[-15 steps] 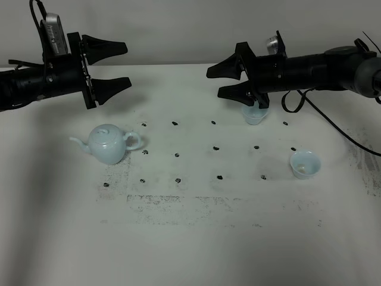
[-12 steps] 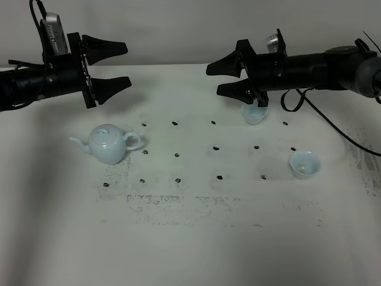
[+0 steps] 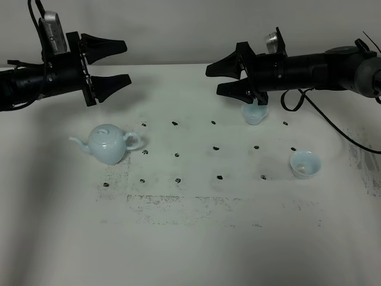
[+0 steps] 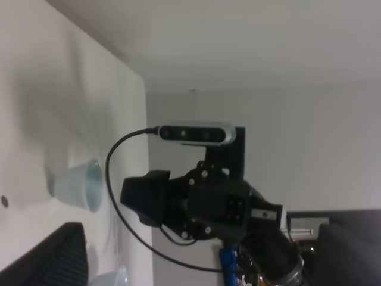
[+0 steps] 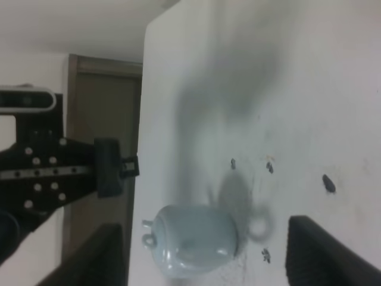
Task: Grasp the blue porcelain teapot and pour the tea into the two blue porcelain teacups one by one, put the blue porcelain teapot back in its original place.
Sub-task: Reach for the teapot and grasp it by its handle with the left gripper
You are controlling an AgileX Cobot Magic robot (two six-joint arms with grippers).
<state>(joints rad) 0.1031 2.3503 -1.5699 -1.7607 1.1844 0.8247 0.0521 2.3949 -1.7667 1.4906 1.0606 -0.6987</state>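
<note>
Open air lies between my left end effector (image 3: 127, 62) and the teapot (image 3: 107, 143) on the desk (image 3: 196, 238). The teapot stands well apart from both cups. My right end effector (image 3: 213, 81) hangs beside the far cup (image 3: 255, 113), its wrist covering the cup from above. The near cup (image 3: 305, 164) sits uncovered.

The left arm (image 3: 30, 83) and right arm (image 3: 321, 67) were pretty much matte black tubes. The left tool (image 3: 127, 61) and right tool (image 3: 212, 81) each had two pointy, wedge-shaped black fingers (image 3: 107, 44). A silver-grey camera bar (image 3: 50, 33) sat on the left wrist, black cables (image 3: 296, 100) looped off the right arm, and the mount plate (image 5: 41, 173) showed small pale screws.
</note>
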